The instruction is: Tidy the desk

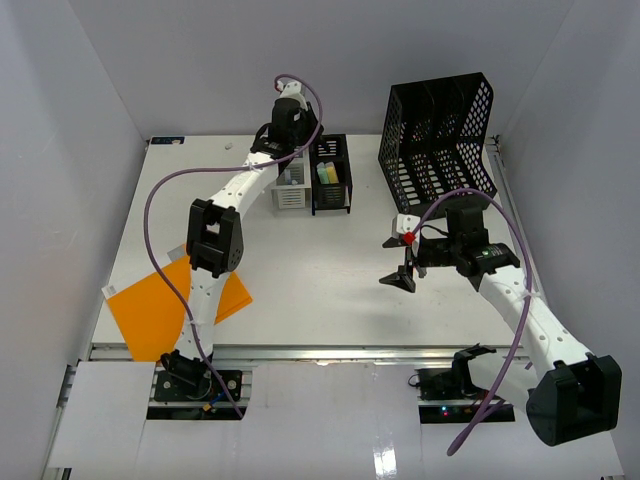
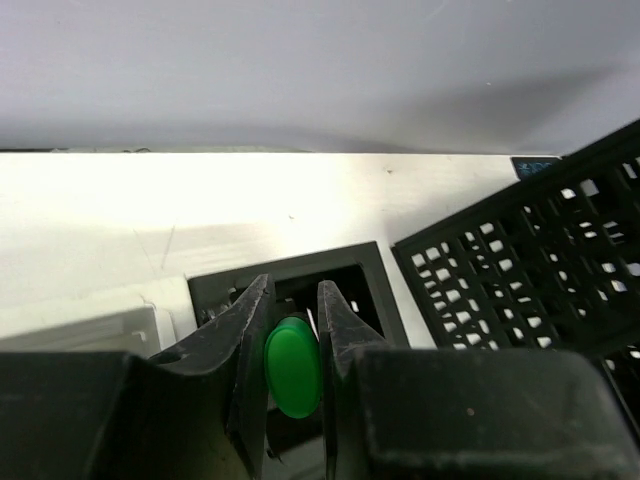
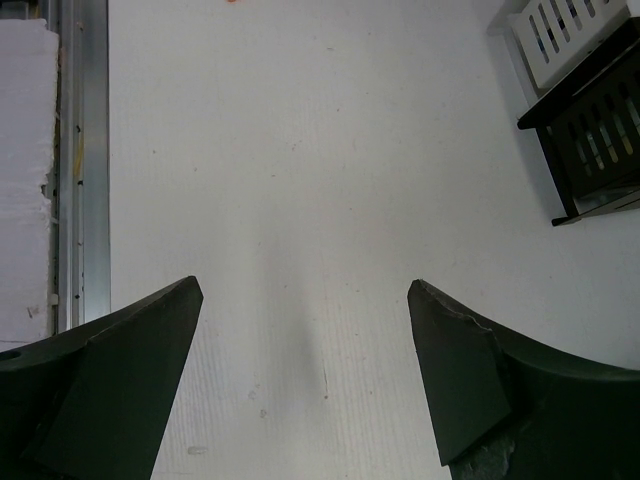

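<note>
The white desk [image 1: 320, 290] holds a black mesh organizer box [image 1: 331, 178] and a white slatted box [image 1: 289, 187] at the back centre. My left gripper [image 1: 297, 150] hovers over these boxes. In the left wrist view my left gripper [image 2: 292, 345] is shut on a small green oval object [image 2: 292, 368], right above the black box's open compartment [image 2: 330, 285]. My right gripper [image 1: 403, 272] is open and empty above bare desk at centre right; its fingers [image 3: 120, 370] frame white tabletop [image 3: 300, 200].
A tall black mesh file holder [image 1: 438, 135] stands at the back right, also in the left wrist view [image 2: 540, 270]. An orange folder [image 1: 165, 305] lies at the front left under the left arm. The metal rail [image 1: 320, 352] runs along the front edge.
</note>
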Tool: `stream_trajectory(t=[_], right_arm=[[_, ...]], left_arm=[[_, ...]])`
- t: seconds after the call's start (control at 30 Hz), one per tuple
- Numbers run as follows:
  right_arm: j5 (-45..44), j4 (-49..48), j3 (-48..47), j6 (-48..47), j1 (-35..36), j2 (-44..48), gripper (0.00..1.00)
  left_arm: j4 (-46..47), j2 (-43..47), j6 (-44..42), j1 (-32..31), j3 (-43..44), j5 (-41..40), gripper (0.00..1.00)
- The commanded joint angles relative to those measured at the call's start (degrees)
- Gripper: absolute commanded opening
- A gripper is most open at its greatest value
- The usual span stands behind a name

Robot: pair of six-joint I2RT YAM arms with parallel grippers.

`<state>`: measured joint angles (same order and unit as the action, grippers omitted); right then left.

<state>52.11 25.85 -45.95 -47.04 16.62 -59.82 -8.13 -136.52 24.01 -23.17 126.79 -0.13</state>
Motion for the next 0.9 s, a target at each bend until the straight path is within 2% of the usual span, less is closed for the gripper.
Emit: stream_trajectory(t=[0.0,0.1,0.13,0.2,0.3,0.43,0.5,0.6,0.73,0.8,0.87], right_arm=[[1.87,1.3,0.15,-1.64,-0.27,-0.85,0.9],[1.73,1.59,0.05,-1.92,-0.19,-1.33,0.9],[1.64,1.53,0.15,-1.95,-0.22,-1.35,0.9],[1.41,1.42,0.25,-2.0,-0.27,-1.35,0.9],[0.95,1.19,0.35,-2.0,-0.39,-1.63,0.9],[1.24,1.13,0.6,-1.92,-1.16,-1.88,0.9],[1.4,1.06,0.68,-1.92,-1.55,-1.96,0.9],[1.5,0.87,0.87,-1.92,-2.2,-2.06,0.9],[0.45,0.25,1.39,-2.09,-2.82,-2.06,0.9],[-1.73,-1.11,1.92,-1.8,-3.08,-1.55,0.9],[-5.68,-5.93,3.48,2.84,-3.24,-1.15,0.9]], left_arm=[[-0.42,0.5,-2.38,0.42,4.97,-1.69,0.0],[-0.36,0.44,-2.42,0.47,3.37,-0.94,0.02],[-0.34,0.54,-2.39,0.45,2.51,-0.61,0.11],[-0.39,0.94,-2.27,0.46,1.01,-0.07,0.36],[-0.56,2.06,-1.89,0.42,-0.33,1.71,0.64],[-0.84,4.3,-2.7,0.45,0.97,3.29,0.84],[-0.99,6.14,-2.91,0.49,1.48,3.22,0.88],[-1.18,11.7,-0.73,2.15,-0.13,2.51,0.89],[-0.14,22.22,1.37,5.22,-11.15,-5.28,0.94],[0.24,27.63,7.14,8.46,-19.12,-6.77,0.94],[-1.04,32.36,11.56,13.2,-27.09,-6.31,0.96]])
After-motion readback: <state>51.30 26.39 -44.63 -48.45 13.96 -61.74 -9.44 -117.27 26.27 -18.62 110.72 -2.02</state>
